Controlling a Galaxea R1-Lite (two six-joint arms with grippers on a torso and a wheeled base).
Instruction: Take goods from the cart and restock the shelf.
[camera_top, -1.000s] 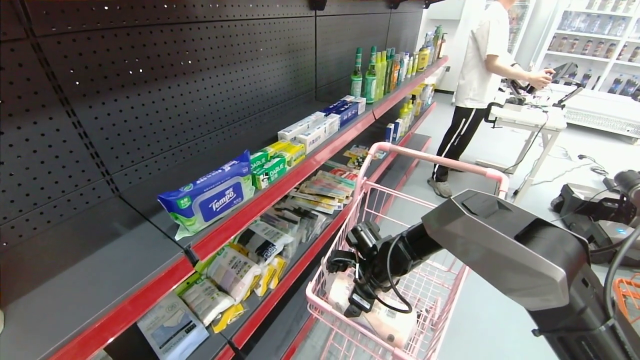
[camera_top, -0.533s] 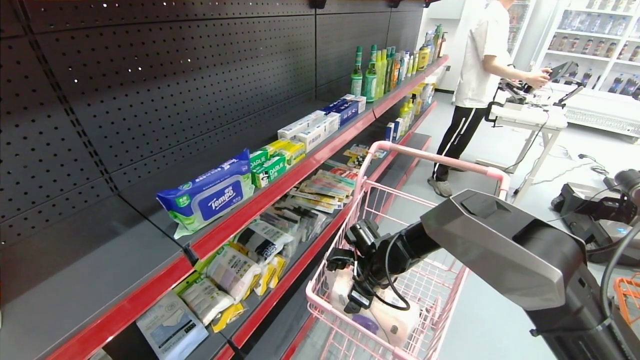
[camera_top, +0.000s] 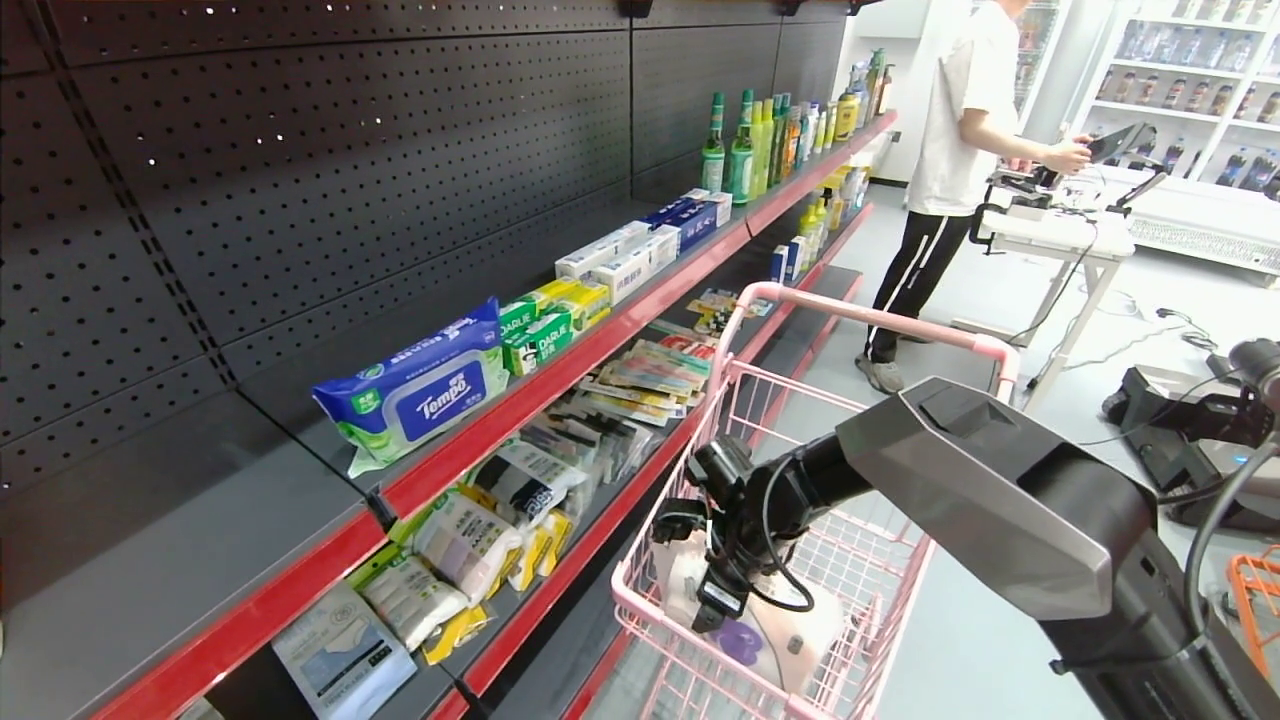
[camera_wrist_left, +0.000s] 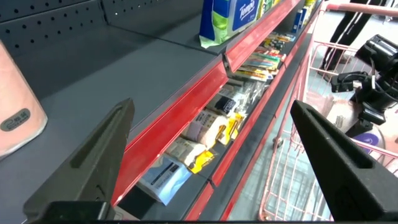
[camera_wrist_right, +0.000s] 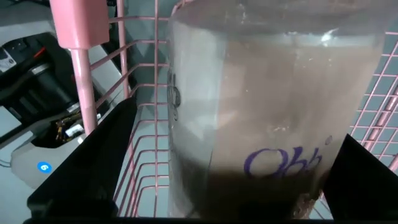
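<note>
Left gripper (camera_wrist_left: 208, 118) hangs over the bare grey part of the shelf (camera_top: 150, 560), jaws wide apart, holding nothing. A pink roll pack (camera_wrist_left: 15, 118) already sits on that shelf level. Further along, a blue wipes pack (camera_top: 415, 390).

Pink cart (camera_top: 860, 315) stands just beside the shelf. Right gripper (camera_top: 715, 600) is down inside it, jaws spread around the pale tissue pack (camera_top: 790, 640). In the right wrist view, cart wire shows between one finger and the pack, so not clamped yet.

Step in hand, my read: grasp the pack.
- Centre the jaws across the pack's width first.
- Close firmly but not hard, since soft wrap will likely squash or slip.
- Lift straight up clear of the cart rim before swinging towards the bare shelf.
</note>
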